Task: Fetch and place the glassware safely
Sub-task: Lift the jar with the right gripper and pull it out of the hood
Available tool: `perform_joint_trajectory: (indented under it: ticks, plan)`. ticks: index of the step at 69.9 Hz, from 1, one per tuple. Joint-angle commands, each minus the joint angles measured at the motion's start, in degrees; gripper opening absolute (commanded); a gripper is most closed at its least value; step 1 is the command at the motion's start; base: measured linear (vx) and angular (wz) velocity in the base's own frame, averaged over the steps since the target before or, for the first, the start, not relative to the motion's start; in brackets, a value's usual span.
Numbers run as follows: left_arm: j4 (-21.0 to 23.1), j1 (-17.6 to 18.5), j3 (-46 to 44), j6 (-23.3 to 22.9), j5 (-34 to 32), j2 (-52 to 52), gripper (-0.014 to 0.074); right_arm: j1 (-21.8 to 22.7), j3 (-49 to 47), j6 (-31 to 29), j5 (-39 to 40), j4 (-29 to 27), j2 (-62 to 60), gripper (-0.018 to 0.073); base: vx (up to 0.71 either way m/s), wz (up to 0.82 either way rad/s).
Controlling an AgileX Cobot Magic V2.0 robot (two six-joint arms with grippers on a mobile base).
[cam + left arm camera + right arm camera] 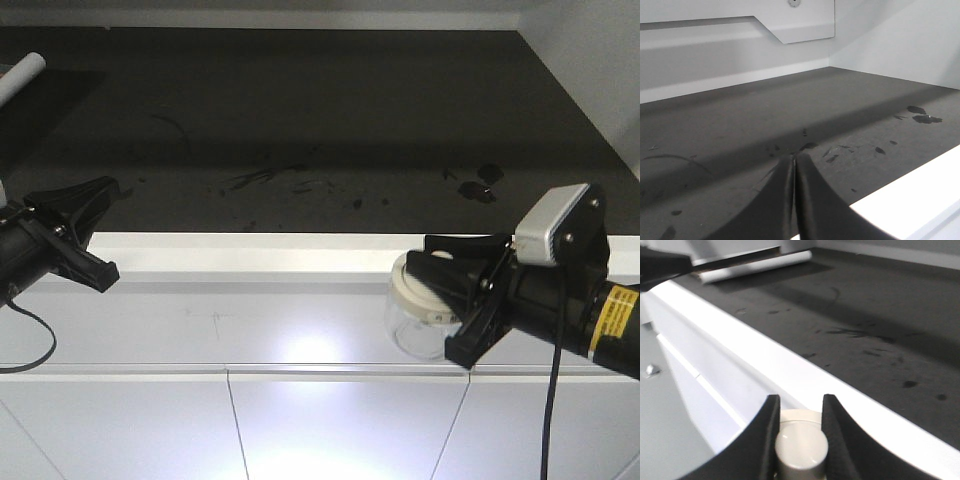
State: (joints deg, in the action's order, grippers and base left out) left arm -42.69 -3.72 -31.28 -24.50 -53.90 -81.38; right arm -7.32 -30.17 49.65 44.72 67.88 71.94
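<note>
Jar [420, 330] hangs in the air in front of the white ledge [250, 300], 4 o'clock in the front view. Right gripper [445, 298] has narrow jaws pinching the lid knob [801, 450], and contact looks two-sided. The hold is on the lid only, so the glass may drop away if the lid is loose. Move slow and straight, keep it level, and watch that the body follows. Left gripper [794, 160] idles at 9 o'clock with jaws pressed together and nothing held.
</note>
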Motion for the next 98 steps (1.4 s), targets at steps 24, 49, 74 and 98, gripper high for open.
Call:
perform_joint_trajectory:
  ticks: [24, 49, 74, 98]
  plan:
    - [1.8, 0.0, -1.2, -0.7, -4.1, 1.7, -0.0007, 0.2, -1.3, 2.3, 7.6, 1.8, -1.7, -0.0003, 0.00, 0.00]
    - [1.8, 0.0, -1.2, -0.7, -4.1, 1.7, -0.0007, 0.2, -1.3, 2.3, 7.5, 1.8, -1.7, -0.0001, 0.00, 0.00]
    - [1.8, 0.0, -1.2, -0.7, -4.1, 1.7, -0.0007, 0.2, -1.3, 2.3, 7.5, 1.8, -1.7, 0.0000, 0.00, 0.00]
    - [1.8, 0.0, -1.2, -0.7, -4.1, 1.7, -0.0007, 0.2, -1.3, 2.3, 7.5, 1.8, -1.7, 0.0000, 0.00, 0.00]
